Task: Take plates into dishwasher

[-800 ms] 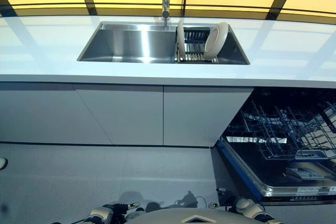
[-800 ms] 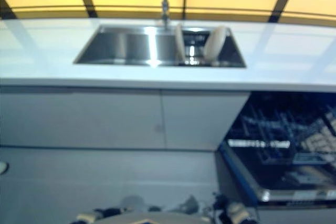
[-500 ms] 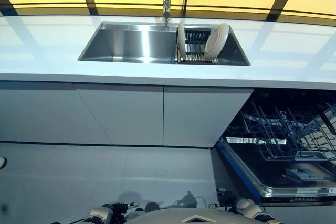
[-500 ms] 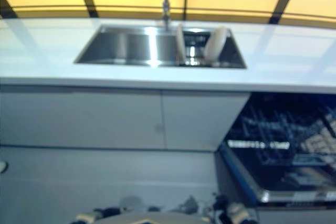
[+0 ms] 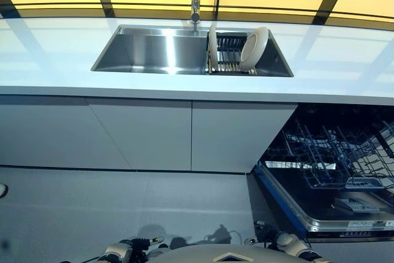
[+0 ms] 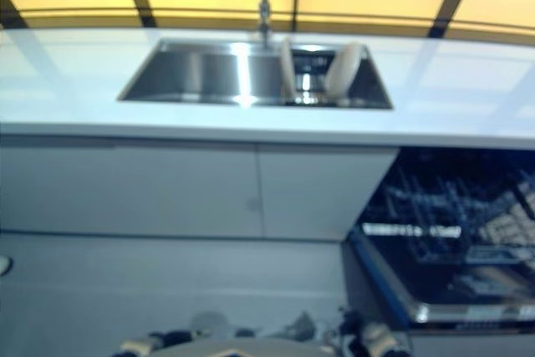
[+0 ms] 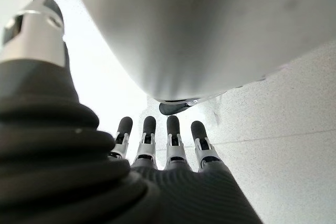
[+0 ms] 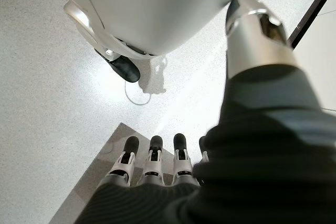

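**Plates racked in sink; both hands low and empty**

Two plates (image 5: pixel 253 47) on edge in drying rack (image 5: pixel 229 53), right half of sink (image 5: pixel 148 50), far on the counter. Dishwasher (image 5: pixel 332 170) open at near right, lower basket pulled out. Left hand (image 7: pixel 157 145) and right hand (image 8: pixel 152 163) down near the floor, fingers straight, holding nothing.

Risk: leaning right-hand plate likely to slip or knock its neighbour if pinched off-centre; open door a probable obstacle on approach.

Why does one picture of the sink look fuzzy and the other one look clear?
In the left eye view the plates in the sink and the dishwasher racks show crisp edges; in the right eye view the same things are soft and smeared, so that picture is out of focus. Both show a bright glare strip on the sink's steel wall, and the countertop reflects pale light.
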